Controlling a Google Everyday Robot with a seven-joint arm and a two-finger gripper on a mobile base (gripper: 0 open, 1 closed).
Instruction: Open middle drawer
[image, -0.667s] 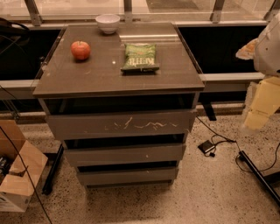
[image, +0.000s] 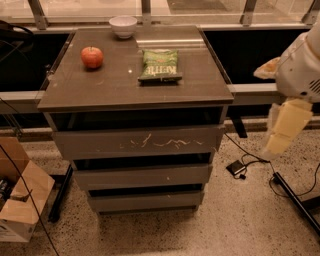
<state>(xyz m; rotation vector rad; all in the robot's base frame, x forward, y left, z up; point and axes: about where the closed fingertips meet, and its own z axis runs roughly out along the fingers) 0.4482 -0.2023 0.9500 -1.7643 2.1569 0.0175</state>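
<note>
The middle drawer (image: 142, 176) is the plain grey-brown front between the scratched top drawer (image: 137, 142) and the smaller bottom drawer (image: 145, 201) of the cabinet. Its front sits in line with the stepped stack and looks closed. My gripper (image: 281, 131) hangs pale yellow from the white arm at the right edge. It is beside the cabinet above the level of its top, well apart from the drawer fronts and touching nothing.
On the cabinet top (image: 100, 92) are a red apple (image: 92, 57), a green chip bag (image: 160, 65) and a white bowl (image: 123, 26). A cardboard box (image: 20, 200) stands on the floor at left. Cables and a black plug (image: 236, 168) lie at right.
My gripper has shifted slightly left and down, toward the cabinet's right side. The drawers and the objects on top have not moved.
</note>
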